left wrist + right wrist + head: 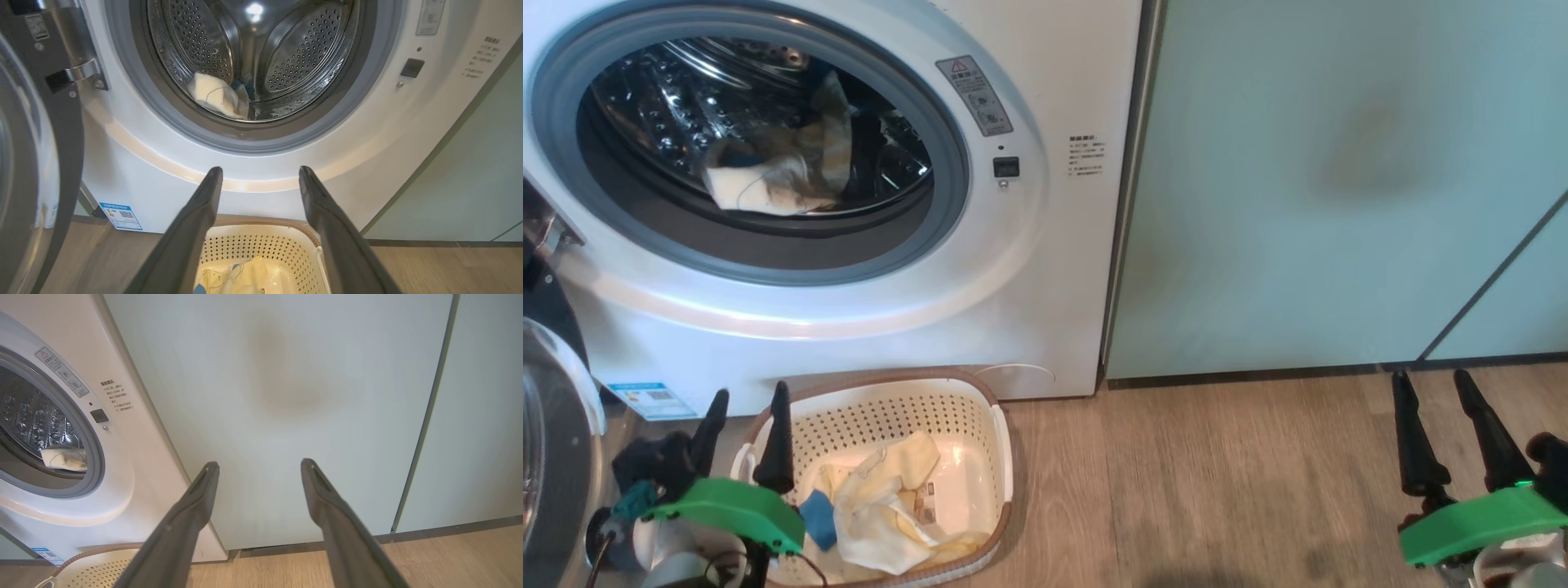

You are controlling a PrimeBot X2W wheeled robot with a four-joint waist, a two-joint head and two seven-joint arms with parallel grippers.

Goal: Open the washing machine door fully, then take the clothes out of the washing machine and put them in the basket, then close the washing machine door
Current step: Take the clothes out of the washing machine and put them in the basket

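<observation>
We note left fingers [776, 441] and right fingers [1413, 441] spread apart, empty, above the wood floor [1217, 474]. The basket [890, 416] stands just before the washing machine [1054, 245], with pale green cabinets [1298, 204] adjoining.

I am working in a home laundry corner: a white front-loading washing machine [1045, 269] stands beside pale green cabinets [1298, 204] on a wood-look plank floor [1217, 474], with a plastic basket [907, 412].

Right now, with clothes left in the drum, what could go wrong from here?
1. The pale yellow clothes lie low inside the steel drum; the open left claw may snag the grey rubber ring reaching in.
2. The round black-ringed glass door hangs close beside that arm; a swing could knock it.
</observation>
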